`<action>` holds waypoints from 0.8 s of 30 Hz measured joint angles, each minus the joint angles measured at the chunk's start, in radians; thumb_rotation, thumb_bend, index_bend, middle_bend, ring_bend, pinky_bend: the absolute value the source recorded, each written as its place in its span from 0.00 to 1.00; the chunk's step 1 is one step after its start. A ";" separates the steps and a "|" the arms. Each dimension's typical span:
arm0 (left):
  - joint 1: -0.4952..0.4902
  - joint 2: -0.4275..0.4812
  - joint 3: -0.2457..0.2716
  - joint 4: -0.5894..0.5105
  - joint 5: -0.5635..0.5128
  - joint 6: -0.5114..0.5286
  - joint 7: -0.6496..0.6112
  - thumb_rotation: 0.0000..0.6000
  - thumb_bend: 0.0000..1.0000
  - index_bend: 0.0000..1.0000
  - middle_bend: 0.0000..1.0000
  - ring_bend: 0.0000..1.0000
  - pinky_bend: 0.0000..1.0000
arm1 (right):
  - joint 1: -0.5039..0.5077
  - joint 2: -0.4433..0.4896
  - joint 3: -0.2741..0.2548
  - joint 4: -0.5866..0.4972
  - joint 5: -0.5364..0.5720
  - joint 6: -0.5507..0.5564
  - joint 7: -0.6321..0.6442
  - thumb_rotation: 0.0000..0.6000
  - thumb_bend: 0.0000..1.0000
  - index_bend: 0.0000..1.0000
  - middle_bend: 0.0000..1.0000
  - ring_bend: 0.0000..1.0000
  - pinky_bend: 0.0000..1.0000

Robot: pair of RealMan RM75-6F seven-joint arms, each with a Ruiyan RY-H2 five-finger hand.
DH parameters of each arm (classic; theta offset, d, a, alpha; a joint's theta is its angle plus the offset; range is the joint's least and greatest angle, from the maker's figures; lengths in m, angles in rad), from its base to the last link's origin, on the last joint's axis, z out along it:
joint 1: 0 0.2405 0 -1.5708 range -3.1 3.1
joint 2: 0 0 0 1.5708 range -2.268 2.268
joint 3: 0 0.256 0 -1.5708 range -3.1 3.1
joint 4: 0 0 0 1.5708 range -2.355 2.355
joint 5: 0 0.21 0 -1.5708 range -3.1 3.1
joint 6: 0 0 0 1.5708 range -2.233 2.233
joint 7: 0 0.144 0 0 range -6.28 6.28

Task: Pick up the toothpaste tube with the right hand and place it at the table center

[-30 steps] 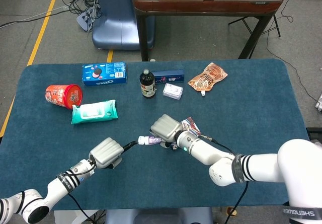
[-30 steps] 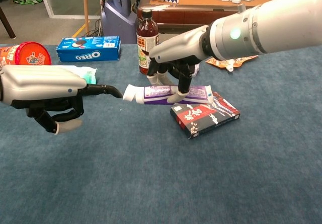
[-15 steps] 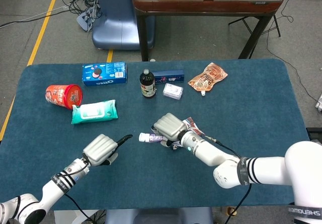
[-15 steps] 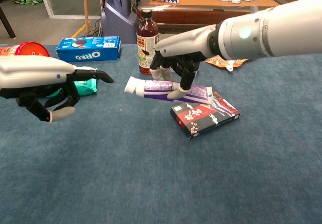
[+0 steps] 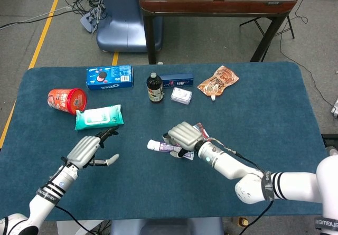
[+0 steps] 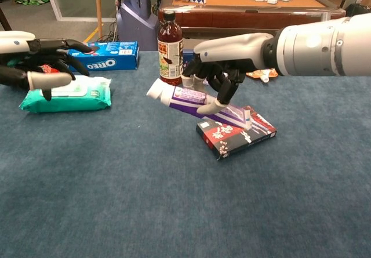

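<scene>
- The left hand (image 5: pixel 91 150) has pulled back toward the left side of the tabletop (image 5: pixel 264 113). One second ago one finger of it touched the cap of the tube; now it is well apart, with fingers spread and holding nothing.
- The right hand (image 6: pixel 223 72) still grips the tube (image 6: pixel 191 98) from above, with its fingers curled around the body. The cap end is now tilted up to the left, and the tail end is low, over the dark box (image 6: pixel 235 133).
- My judgement: the right hand alone carries the tube now, so the pick-up looks done and the placing at the centre is left.
- In the chest view I cannot tell if the tail touches the box or only hangs above it.
- In the head view the right hand hides most of the box.
- Further back, the wipes (image 5: pixel 99 117), the bottle (image 5: pixel 154 87) and the Oreo box (image 5: pixel 109 77) have not moved.
</scene>
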 measured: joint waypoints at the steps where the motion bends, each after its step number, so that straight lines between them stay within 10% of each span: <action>1: 0.007 0.000 -0.003 0.001 0.004 0.005 -0.031 0.11 0.19 0.00 0.10 0.10 0.27 | -0.006 -0.003 0.003 -0.001 -0.011 0.000 0.008 1.00 0.99 0.85 0.76 0.70 0.61; 24: 0.076 -0.108 -0.078 0.019 0.002 0.103 -0.200 0.00 0.15 0.00 0.00 0.00 0.15 | -0.106 -0.260 0.077 -0.003 -0.082 0.152 0.002 1.00 0.99 0.89 0.78 0.74 0.76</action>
